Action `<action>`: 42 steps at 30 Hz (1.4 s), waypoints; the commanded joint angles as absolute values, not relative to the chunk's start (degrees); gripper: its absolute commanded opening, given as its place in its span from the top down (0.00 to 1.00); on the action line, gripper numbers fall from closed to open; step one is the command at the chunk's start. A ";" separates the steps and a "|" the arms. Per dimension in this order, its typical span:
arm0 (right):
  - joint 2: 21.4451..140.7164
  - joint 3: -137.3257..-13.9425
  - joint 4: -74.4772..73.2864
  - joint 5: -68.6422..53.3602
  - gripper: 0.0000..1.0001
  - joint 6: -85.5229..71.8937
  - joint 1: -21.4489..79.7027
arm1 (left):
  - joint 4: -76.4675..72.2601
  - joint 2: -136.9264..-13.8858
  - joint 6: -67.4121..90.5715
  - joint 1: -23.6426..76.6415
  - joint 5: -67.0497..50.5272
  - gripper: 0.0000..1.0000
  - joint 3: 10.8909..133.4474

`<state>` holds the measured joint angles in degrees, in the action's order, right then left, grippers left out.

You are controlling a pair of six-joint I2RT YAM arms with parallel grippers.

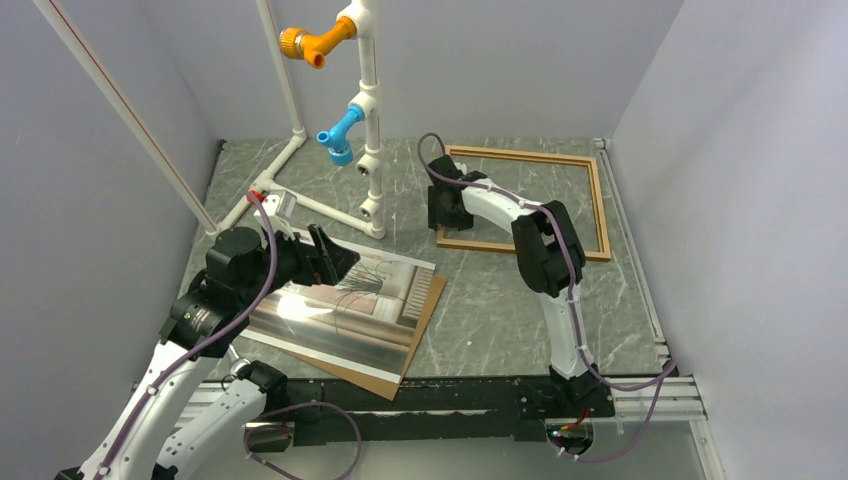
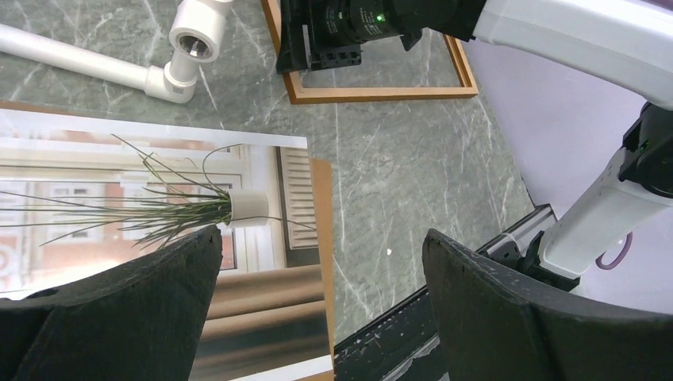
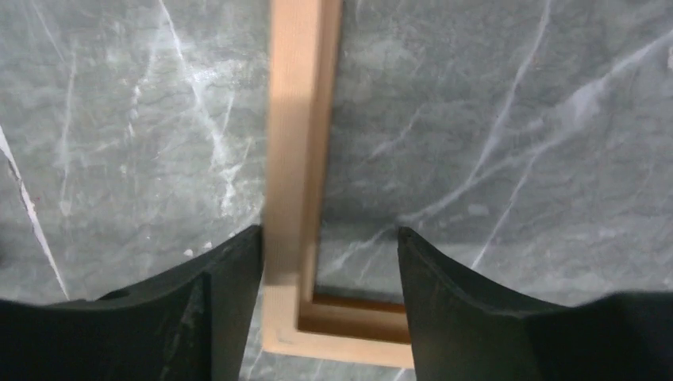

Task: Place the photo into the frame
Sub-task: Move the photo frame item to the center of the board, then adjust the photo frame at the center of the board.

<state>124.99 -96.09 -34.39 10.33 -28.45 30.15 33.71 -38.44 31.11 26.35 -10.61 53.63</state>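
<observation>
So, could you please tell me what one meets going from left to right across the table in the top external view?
The photo → the right end effector → the frame, whose near-left corner it is down at. The left end effector and the white pipes overlap the photo, so I left them out.

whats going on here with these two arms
Two robot arms are working on getting a photo into a frame. The left claw is open over the photo, which lies face up on a brown backing sheet, apart from the frame. The right claw is open too, straddling one rail near a corner of the frame, which lies flat on the table. Neither claw grips anything yet.
</observation>
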 commanded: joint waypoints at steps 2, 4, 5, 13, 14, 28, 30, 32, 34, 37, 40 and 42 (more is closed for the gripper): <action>128.20 -100.46 -37.42 14.97 0.49 -26.35 31.90 | 33.40 -37.77 30.59 26.54 -8.96 0.01 53.56; 128.54 -99.47 -37.10 15.85 0.64 -26.15 32.51 | 33.64 -37.83 30.48 26.54 -8.88 0.01 53.69; 128.27 -98.67 -36.79 15.95 0.73 -26.04 32.65 | 33.74 -37.81 30.46 26.54 -8.86 0.01 53.70; 115.64 -86.18 -33.65 14.63 1.00 -23.79 32.71 | 33.39 -37.83 30.84 26.49 -8.36 0.01 53.09; 113.52 -84.55 -33.44 14.10 1.00 -23.29 32.77 | 33.28 -38.00 30.87 26.54 -8.34 0.01 53.01; 86.02 -54.92 -34.43 8.95 1.00 -31.23 37.59 | 30.47 -38.27 32.69 26.49 -9.86 0.01 51.38; 82.62 -51.19 -34.66 8.42 1.00 -33.31 38.70 | 30.14 -38.11 33.04 26.54 -10.08 0.01 51.20; 79.29 -48.22 -34.93 8.08 1.00 -35.30 39.75 | 29.85 -38.05 33.38 26.49 -10.09 0.01 51.00; 75.66 -46.10 -35.37 8.39 0.84 -37.52 40.58 | 29.38 -37.85 33.67 26.52 -10.30 0.01 50.77; 71.67 -43.87 -36.10 9.55 0.55 -39.37 40.95 | 28.99 -37.75 33.86 26.54 -10.57 0.01 50.62; 68.41 -43.64 -37.63 10.75 0.35 -40.70 40.89 | 29.58 -37.62 33.61 26.51 -10.32 0.01 50.86; 66.88 -44.21 -39.15 11.65 0.27 -42.09 40.96 | 29.87 -37.47 33.50 26.49 -9.99 0.01 51.04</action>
